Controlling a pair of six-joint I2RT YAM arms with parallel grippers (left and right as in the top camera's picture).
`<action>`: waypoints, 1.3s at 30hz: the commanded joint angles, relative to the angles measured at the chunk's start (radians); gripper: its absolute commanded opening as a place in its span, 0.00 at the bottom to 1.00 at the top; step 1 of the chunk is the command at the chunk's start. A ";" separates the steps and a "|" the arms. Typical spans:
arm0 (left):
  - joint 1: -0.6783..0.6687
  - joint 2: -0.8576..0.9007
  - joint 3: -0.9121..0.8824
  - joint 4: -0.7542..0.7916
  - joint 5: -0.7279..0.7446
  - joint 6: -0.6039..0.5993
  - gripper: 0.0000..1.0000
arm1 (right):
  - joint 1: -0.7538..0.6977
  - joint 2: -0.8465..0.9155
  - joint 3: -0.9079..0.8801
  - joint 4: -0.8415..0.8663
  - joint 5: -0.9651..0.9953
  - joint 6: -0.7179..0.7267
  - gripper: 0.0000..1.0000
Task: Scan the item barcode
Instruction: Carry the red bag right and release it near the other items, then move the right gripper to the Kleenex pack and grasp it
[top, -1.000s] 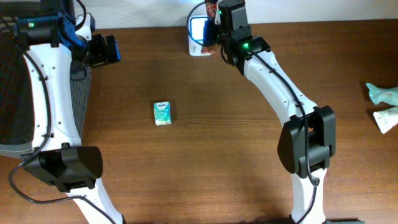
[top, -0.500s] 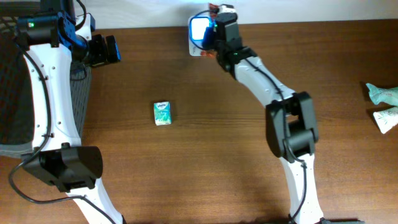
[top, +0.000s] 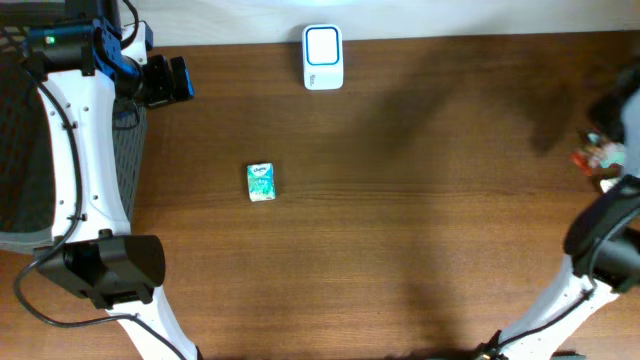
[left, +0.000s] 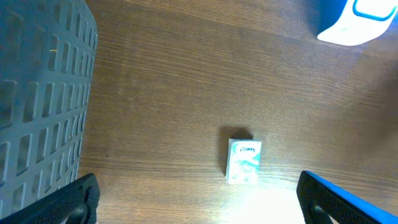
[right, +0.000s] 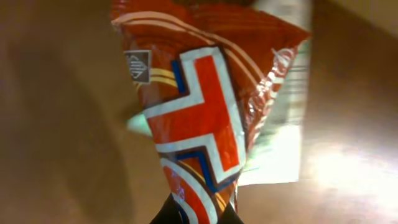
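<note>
A red packet (right: 205, 118) is clamped in the right gripper (right: 198, 216), well apart from the scanner (top: 323, 57); the left gripper (left: 205, 208) is spread wide.

Red packet (right: 205, 124), right wrist view: no wording can be read. It carries a small grey square emblem (right: 137, 66) with a diamond-like mark near the upper left, and a large red cross-like shape edged in white and blue on the red face, with thin white and yellow stripes beside it. Tissue pack (left: 242, 160), left wrist view: one short script word in dark letters near its top edge, too small to read with certainty. Scanner (top: 323, 57), overhead view: a blue rounded-square outline on its white top, with no letters or numbers legible.
</note>
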 joint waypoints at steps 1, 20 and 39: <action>0.003 -0.004 0.000 0.002 0.007 0.010 0.99 | -0.055 0.013 0.000 -0.014 0.016 0.012 0.12; 0.003 -0.004 0.000 0.002 0.007 0.010 0.99 | 0.288 -0.023 0.001 0.039 -1.050 -0.237 0.85; 0.003 -0.004 0.000 0.002 0.007 0.010 0.99 | 1.130 0.222 -0.024 0.186 -0.887 -0.043 0.64</action>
